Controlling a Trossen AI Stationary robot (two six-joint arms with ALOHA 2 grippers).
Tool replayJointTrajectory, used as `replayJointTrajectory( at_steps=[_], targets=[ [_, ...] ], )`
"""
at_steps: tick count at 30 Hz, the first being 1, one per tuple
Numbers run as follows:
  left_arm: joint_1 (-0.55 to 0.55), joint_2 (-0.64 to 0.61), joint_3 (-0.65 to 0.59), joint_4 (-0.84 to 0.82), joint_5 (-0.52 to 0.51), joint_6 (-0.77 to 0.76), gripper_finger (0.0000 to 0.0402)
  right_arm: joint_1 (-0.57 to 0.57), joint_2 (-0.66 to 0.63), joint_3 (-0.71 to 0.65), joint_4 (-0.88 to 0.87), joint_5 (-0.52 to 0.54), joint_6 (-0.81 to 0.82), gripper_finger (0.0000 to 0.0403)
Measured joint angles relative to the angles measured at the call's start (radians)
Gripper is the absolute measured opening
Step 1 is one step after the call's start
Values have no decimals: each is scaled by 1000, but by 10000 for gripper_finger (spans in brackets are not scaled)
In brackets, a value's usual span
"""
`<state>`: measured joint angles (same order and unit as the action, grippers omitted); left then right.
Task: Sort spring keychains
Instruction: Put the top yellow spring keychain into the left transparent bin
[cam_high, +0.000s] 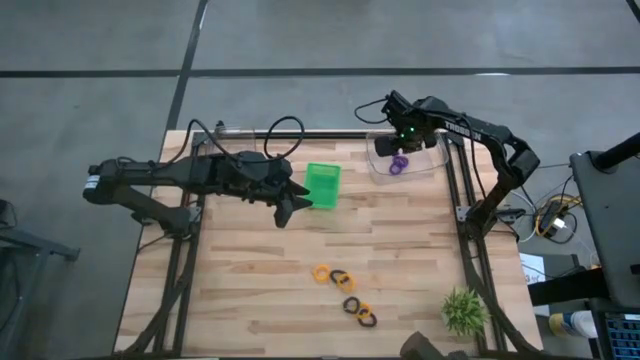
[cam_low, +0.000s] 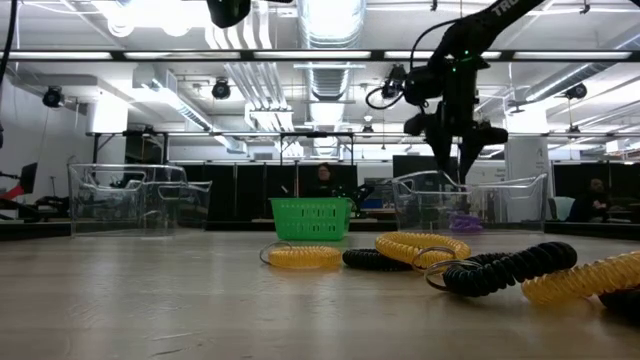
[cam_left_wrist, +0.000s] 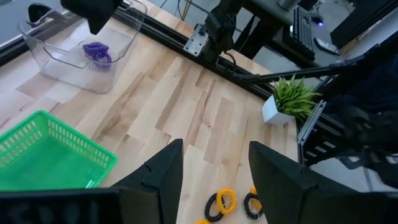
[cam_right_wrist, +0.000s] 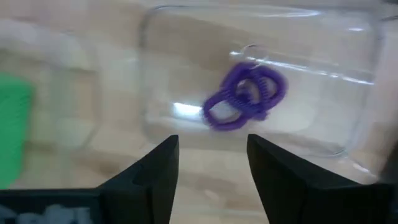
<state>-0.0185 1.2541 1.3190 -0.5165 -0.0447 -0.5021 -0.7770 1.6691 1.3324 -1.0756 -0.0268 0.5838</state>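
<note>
Purple spring keychains (cam_right_wrist: 245, 94) lie on the floor of a clear bin (cam_high: 405, 160) at the table's far right; they also show in the high view (cam_high: 399, 165) and the left wrist view (cam_left_wrist: 96, 52). Orange-yellow and black keychains (cam_high: 345, 293) lie on the wood near the front edge; one orange-yellow loop (cam_high: 321, 273) lies a little apart. My right gripper (cam_high: 388, 147) hangs open and empty above the bin. My left gripper (cam_high: 290, 205) is open and empty beside the green basket (cam_high: 322, 185).
Another clear bin (cam_low: 140, 198) stands at the far left of the table. A small spiky green plant (cam_high: 463, 310) in a white pot stands at the near right corner. Bare wood lies between the basket and the loose keychains. People sit in the room beyond.
</note>
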Motion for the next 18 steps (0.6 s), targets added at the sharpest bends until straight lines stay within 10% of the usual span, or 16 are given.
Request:
replayJointTrajectory(
  at_steps=[11, 18],
  targets=[
    [0, 0, -14, -35, 2, 15, 174, 126, -63, 74, -22, -53, 38, 154],
    [-2, 0, -16, -112, 3, 20, 174, 235, -140, 66, -22, -49, 69, 43]
  ],
)
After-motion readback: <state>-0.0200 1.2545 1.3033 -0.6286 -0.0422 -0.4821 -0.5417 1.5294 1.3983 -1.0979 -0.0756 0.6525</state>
